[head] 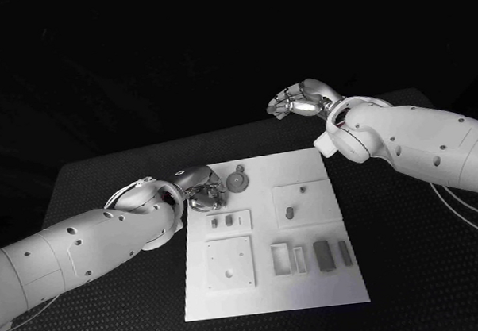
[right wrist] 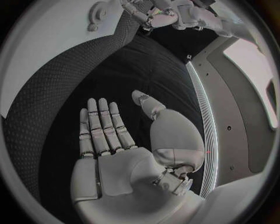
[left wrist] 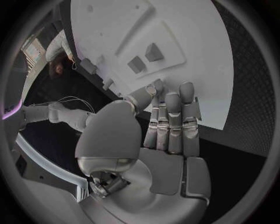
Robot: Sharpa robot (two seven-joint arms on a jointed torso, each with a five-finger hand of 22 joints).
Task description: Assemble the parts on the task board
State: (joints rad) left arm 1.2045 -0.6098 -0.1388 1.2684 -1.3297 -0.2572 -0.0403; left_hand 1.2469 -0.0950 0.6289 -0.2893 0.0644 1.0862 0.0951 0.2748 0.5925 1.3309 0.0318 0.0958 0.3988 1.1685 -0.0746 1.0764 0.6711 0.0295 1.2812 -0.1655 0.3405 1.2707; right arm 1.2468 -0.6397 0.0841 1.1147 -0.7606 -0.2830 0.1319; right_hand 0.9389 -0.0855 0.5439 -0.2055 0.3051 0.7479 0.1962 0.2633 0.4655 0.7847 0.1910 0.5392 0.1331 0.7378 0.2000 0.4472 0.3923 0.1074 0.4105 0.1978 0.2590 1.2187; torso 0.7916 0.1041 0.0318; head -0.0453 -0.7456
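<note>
From my head camera the room beyond the black surface [head: 103, 188] falls to near total darkness, while the white task board [head: 267, 234] and both arms stand out brightly, the parts on the board throwing only short, soft shadows. Both wrist cameras give me round fisheye pictures with dark vignetted rims, so the board's straight edges bow strongly. In the right wrist view a thin bright strip glares beside the right robot hand [right wrist: 125, 154], which looks evenly lit and fairly crisp.
</note>
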